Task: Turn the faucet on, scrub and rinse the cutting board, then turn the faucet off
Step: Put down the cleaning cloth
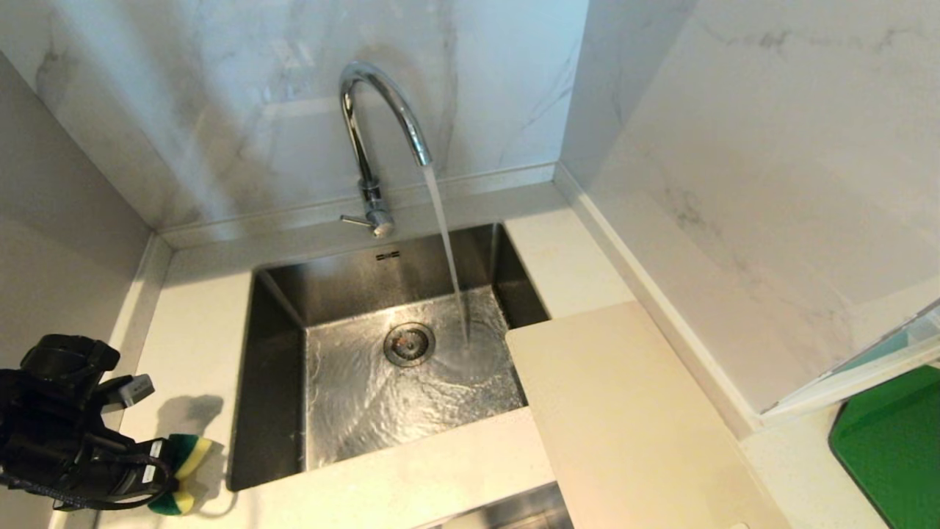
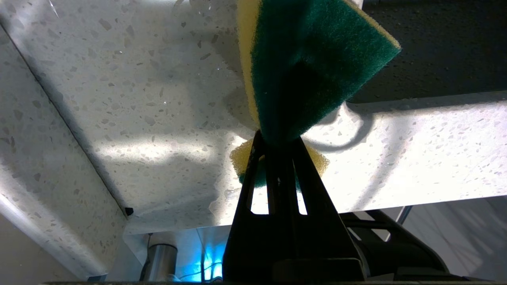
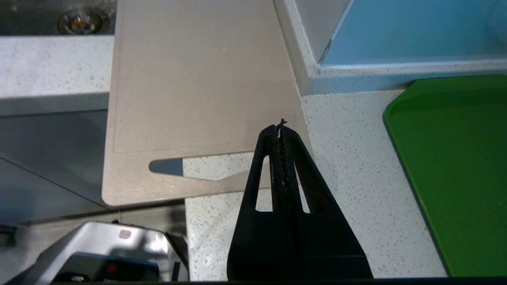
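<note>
Right hand [image 3: 280, 126] (unseen from the head) hovers pinched over cutting board [image 3: 198, 79].

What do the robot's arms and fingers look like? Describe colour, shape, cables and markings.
The left arm is bulky black, with thin black cables looped along it and small white labels. Each gripper, left gripper and right gripper, has black tapering fingers with long cut-out slots. The right ones have rough, gritty inner faces.

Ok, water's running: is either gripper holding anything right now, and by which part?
The left gripper pinches the sponge across its middle, folding it. The right gripper is shut on nothing, above the cutting board.
</note>
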Available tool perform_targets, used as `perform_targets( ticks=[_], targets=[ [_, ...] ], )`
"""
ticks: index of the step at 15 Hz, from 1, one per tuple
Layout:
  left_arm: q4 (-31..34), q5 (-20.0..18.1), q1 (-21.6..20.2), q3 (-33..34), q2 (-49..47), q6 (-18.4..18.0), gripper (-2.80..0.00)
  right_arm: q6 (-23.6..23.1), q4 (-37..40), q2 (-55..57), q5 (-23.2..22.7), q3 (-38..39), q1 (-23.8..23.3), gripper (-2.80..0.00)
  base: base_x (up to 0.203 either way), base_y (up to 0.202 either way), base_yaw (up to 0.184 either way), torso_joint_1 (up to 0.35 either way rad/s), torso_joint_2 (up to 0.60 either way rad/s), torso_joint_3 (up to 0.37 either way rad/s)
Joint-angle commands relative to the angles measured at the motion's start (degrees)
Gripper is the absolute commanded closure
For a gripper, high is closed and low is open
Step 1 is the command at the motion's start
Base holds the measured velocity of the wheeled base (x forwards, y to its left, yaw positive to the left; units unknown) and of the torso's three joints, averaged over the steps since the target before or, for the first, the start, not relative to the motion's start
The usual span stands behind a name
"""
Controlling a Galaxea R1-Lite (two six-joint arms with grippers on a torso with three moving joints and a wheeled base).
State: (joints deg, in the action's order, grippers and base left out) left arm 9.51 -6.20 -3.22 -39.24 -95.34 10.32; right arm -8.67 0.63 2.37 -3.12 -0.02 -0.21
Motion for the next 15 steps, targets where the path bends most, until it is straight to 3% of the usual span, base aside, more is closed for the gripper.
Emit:
perform_targets(
  ticks=[1, 4, 7, 8, 15],
  targets=[
    [0.1, 0.0, 0.0, 0.0, -0.2, 0.0, 0.0, 1.4, -0.1, -2.4, 0.1, 0.1, 0.1, 0.0, 0.0, 0.0, 0.0, 0.0, 0.0, 0.0],
    [0.1, 0.1, 0.0, 0.0, -0.1, 0.1, 0.0, 5.2, -0.3, -2.4, 2.2, 0.1, 0.1, 0.0, 0.0, 0.0, 0.0, 0.0, 0.0, 0.0],
    [0.1, 0.3, -0.3, 0.2, -0.2, 0.2, 0.0, 4.8, -0.3, -2.4, 2.1, 0.1, 0.1, 0.0, 0.0, 0.0, 0.0, 0.0, 0.0, 0.0],
    [0.1, 0.3, -0.3, 0.4, -0.2, 0.2, -2.8, 4.8, -0.3, -2.4, 2.1, 0.1, 0.1, 0.0, 0.0, 0.0, 0.0, 0.0, 0.0, 0.0],
    [0.1, 0.0, -0.3, 0.4, 2.4, 0.2, -2.8, 4.9, -0.3, -2.4, 2.1, 0.1, 0.1, 0.0, 0.0, 0.0, 0.0, 0.0, 0.0, 0.0]
  ],
)
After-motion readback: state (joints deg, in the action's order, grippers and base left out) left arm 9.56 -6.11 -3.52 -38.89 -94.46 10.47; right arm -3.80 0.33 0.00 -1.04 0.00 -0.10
